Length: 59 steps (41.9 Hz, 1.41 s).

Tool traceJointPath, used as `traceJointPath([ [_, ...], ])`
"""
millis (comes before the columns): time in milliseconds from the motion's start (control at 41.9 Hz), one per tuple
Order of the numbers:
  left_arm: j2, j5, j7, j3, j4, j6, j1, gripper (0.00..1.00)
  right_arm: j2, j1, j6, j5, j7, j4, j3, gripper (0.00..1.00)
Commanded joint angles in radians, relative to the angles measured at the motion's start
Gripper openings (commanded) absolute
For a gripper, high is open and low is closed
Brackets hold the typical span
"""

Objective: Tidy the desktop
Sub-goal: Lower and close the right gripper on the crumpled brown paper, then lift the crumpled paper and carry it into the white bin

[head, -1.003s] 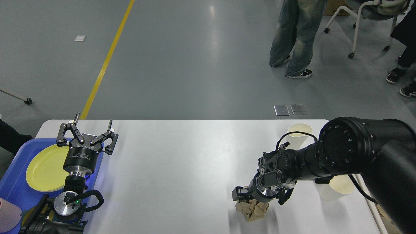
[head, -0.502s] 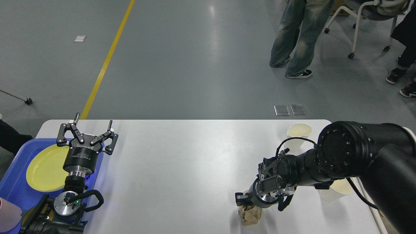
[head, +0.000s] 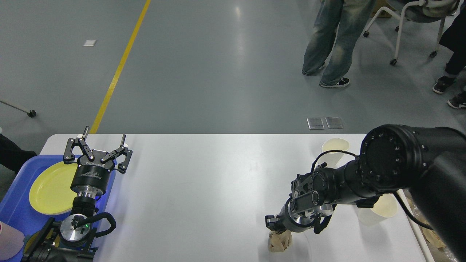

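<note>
The white desktop (head: 204, 182) fills the lower part of the head view. Near its front right lies a crumpled brown paper ball (head: 280, 242). My right gripper (head: 276, 228) points down onto its top and is shut on it; the fingertips are mostly hidden behind the wrist. At the left my left gripper (head: 104, 138) stands upright and open, holding nothing, over the right edge of the blue tray (head: 14, 207). A yellow plate (head: 51, 187) lies in that tray.
A cream paper cup (head: 335, 147) stands at the far right of the desktop, and another cup (head: 380, 211) sits partly behind my right arm. A pink object (head: 7, 242) is at the tray's front. People's legs (head: 331, 43) and a chair (head: 407, 25) stand beyond the table.
The right gripper has lowered and closed on the brown paper, which is squeezed from a wide crumple into a smaller ball. The left arm has not moved.
</note>
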Motion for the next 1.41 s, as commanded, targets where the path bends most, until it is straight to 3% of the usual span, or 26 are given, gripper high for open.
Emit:
traceJointPath([
  [0,0.0,0.0,0.0,0.0,0.0,0.0,0.0,0.96,-0.061,0.123,0.009,0.075,0.0,0.118,-0.006,0.0],
  [143,0.0,0.0,0.0,0.0,0.0,0.0,0.0,0.96,-0.155,0.315,0.076,0.095,0.0,0.256,-0.017,0.0],
  [430,0.0,0.0,-0.001,0.0,0.0,0.0,0.0,0.96,-0.321,0.718,0.374,0.095,0.002,0.385,-0.112,0.0],
  [645,0.0,0.0,-0.001,0.0,0.0,0.0,0.0,0.96,-0.373,0.939,0.402,0.124,0.005,0.51,-0.206,0.0],
  [1003,0.0,0.0,-0.001,0.0,0.0,0.0,0.0,0.96,-0.39,0.935,0.377,0.135,0.008,0.497,-0.345,0.0],
  [1146,0.0,0.0,-0.001,0.0,0.0,0.0,0.0,0.96,-0.497,0.873,0.357,0.132,0.008,0.423,-0.449,0.0],
  [1385,0.0,0.0,-0.001,0.0,0.0,0.0,0.0,0.96,-0.719,0.55,0.293,0.106,0.008,0.147,-0.482,0.0],
])
